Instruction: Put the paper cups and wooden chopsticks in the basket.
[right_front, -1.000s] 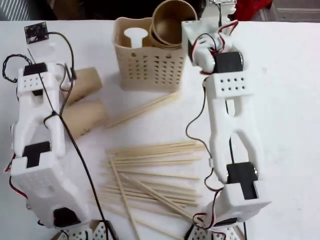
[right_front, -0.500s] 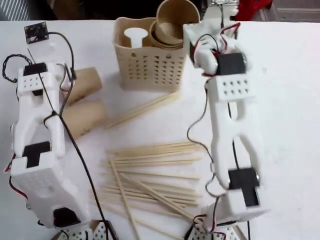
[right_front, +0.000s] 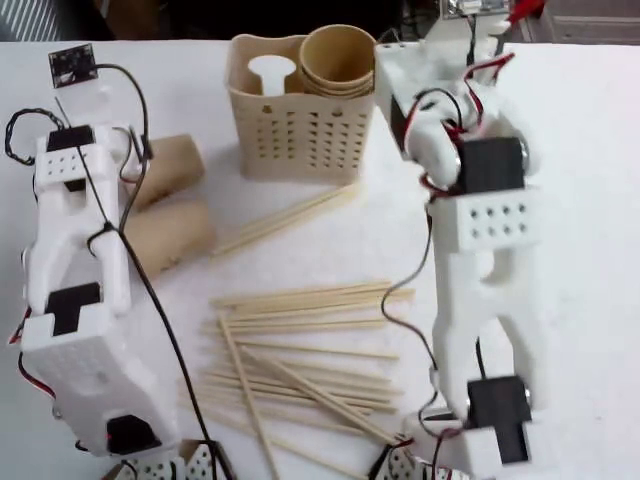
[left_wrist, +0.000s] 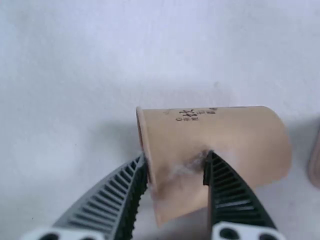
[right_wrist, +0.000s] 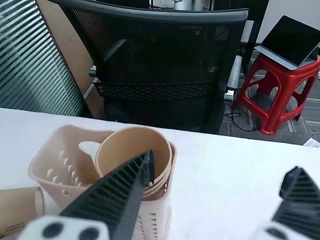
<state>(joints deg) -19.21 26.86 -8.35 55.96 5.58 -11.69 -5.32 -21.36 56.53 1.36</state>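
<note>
While left gripper (left_wrist: 175, 163) straddles 1 lying cup (left_wrist: 235, 140), spread | right gripper (right_wrist: 223, 164) released above basket (right_wrist: 47, 169)

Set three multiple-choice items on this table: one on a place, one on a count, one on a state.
1. The stacked cups sit: A in the basket; B on the floor; C on a chair.
2. How many lying cups are on the table? A one; B two; C four.
3. The right hand is: A open; B shut on a cup; C shut on a stick.
Key: A, their rims rise out of the basket; B, two lie on their sides; A, its fingers stand wide apart.
</note>
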